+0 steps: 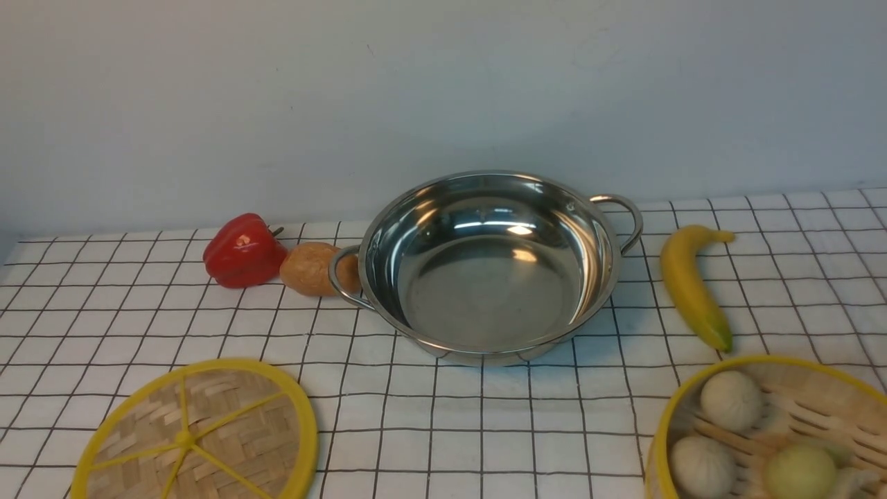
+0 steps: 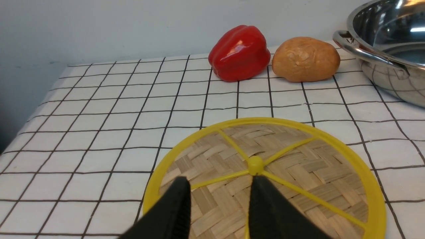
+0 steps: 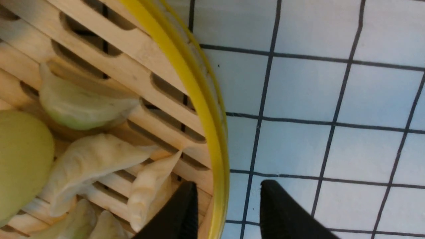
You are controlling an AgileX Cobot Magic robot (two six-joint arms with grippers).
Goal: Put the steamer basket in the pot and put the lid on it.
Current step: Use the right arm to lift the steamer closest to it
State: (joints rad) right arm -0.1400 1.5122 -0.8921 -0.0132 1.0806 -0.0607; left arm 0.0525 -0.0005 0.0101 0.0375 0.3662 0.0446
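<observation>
The shiny steel pot (image 1: 485, 291) stands empty at the middle back of the checked cloth, and its handle shows in the left wrist view (image 2: 368, 49). At the front left lies the flat woven lid (image 1: 201, 436). My left gripper (image 2: 220, 181) hangs open well up in front of the lid (image 2: 282, 156), pointing forward. The steamer basket (image 1: 773, 360) sits at the front right. My right gripper (image 3: 228, 182) is open astride the basket's yellow rim (image 3: 196, 93), one finger inside and one outside. Neither arm shows in the front view.
A red pepper (image 1: 242, 251) and a brown potato (image 1: 312, 269) lie left of the pot, the potato right by its handle. To the pot's right is a banana (image 1: 689, 284). Buns (image 1: 731, 400) and dumplings (image 3: 89, 162) fill the basket. The wall rises close behind.
</observation>
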